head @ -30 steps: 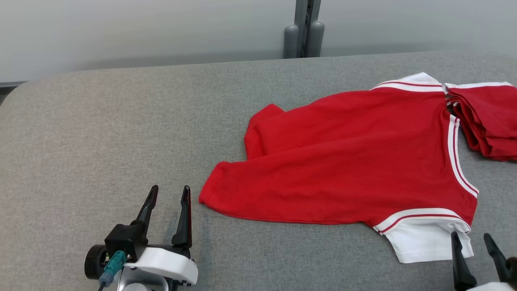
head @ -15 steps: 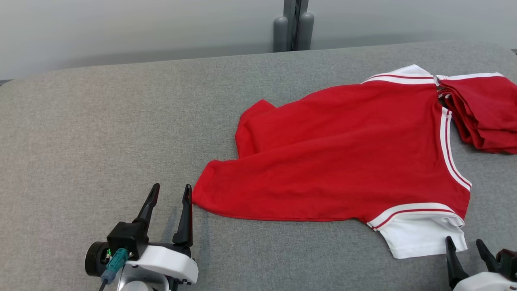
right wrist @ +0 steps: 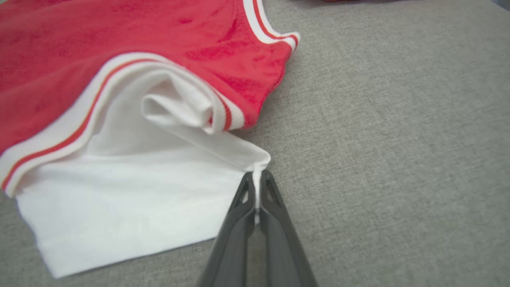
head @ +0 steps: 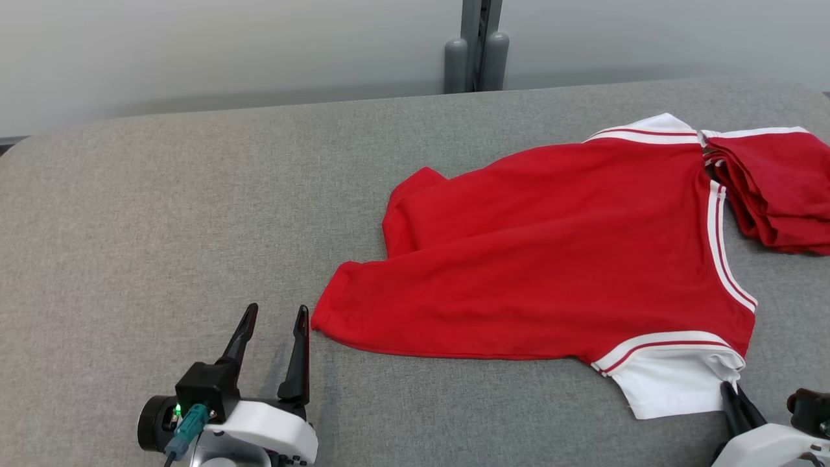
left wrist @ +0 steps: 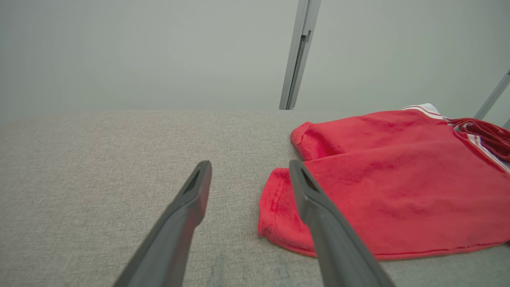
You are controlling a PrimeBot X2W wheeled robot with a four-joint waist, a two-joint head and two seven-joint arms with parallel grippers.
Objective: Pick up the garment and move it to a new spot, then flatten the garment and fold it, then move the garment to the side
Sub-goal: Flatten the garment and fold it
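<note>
Red garment (head: 551,259) sprawls at three o'clock on the grey tabletop (head: 162,194). The right gripper (right wrist: 257,181) clenches its jaws on the white sleeve (right wrist: 119,179) corner; the left gripper (head: 275,311) hovers, jaws released, beside the hem (left wrist: 275,207). A slow lift should protect that thin pinch.

This is looking like a lab or robot test bay rather than a home. A wide grey fabric-covered table (head: 194,194) is filling the lower frame. Plain pale panels (head: 194,52) are running along the top, and a bare metal post (head: 480,26) is standing at top centre. One garment (head: 551,259) is lying out at right, with another folded beside it.
</note>
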